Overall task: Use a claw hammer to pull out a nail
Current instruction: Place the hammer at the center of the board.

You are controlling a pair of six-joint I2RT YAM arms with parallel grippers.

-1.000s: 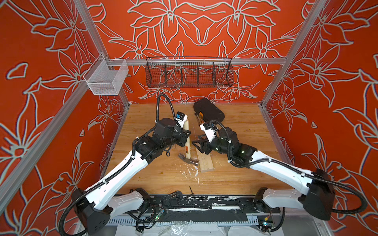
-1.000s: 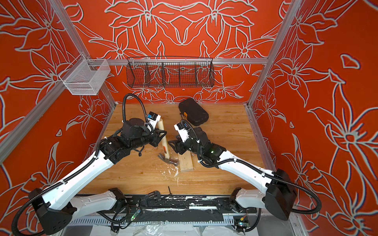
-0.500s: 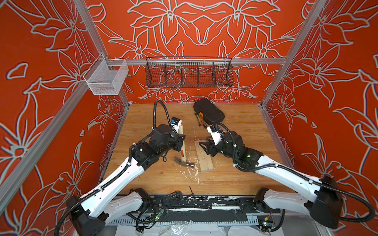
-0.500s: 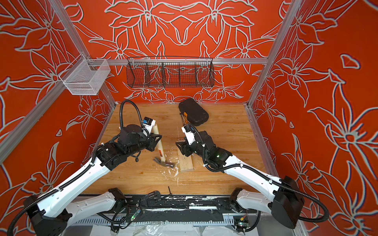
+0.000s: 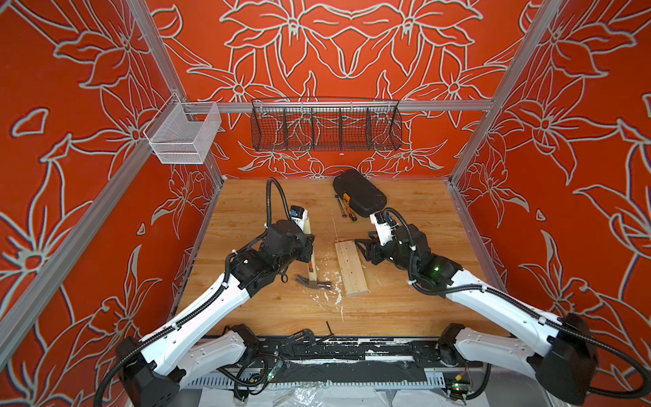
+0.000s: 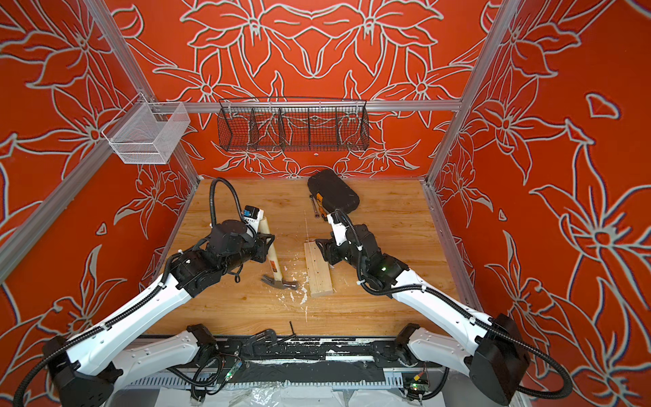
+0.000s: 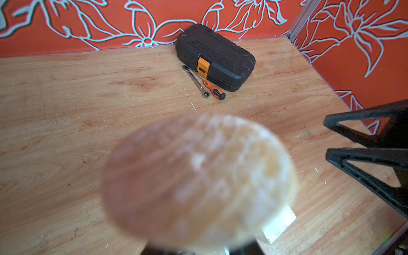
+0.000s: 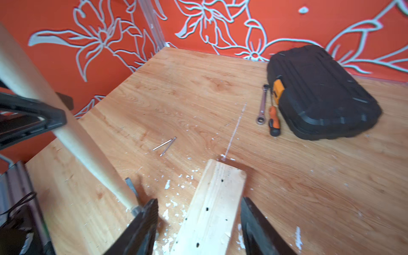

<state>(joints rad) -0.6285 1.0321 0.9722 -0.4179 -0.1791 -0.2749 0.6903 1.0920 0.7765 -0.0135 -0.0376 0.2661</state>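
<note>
Your left gripper (image 5: 308, 246) is clamped mid-handle on the claw hammer (image 5: 312, 273). Its steel head rests on the table just beside the wood block (image 5: 351, 269), with the claw hooked on nothing. Right gripper (image 8: 199, 199) hovers well above the table, right of the block, jaws apart, likely to steady it. Block shows holes, no standing nail. Two loose nails (image 8: 165, 145) lie near. Tool case (image 5: 359, 193), screwdriver (image 8: 273, 121) and ratchet wrench (image 8: 262, 106) are close together.
</note>
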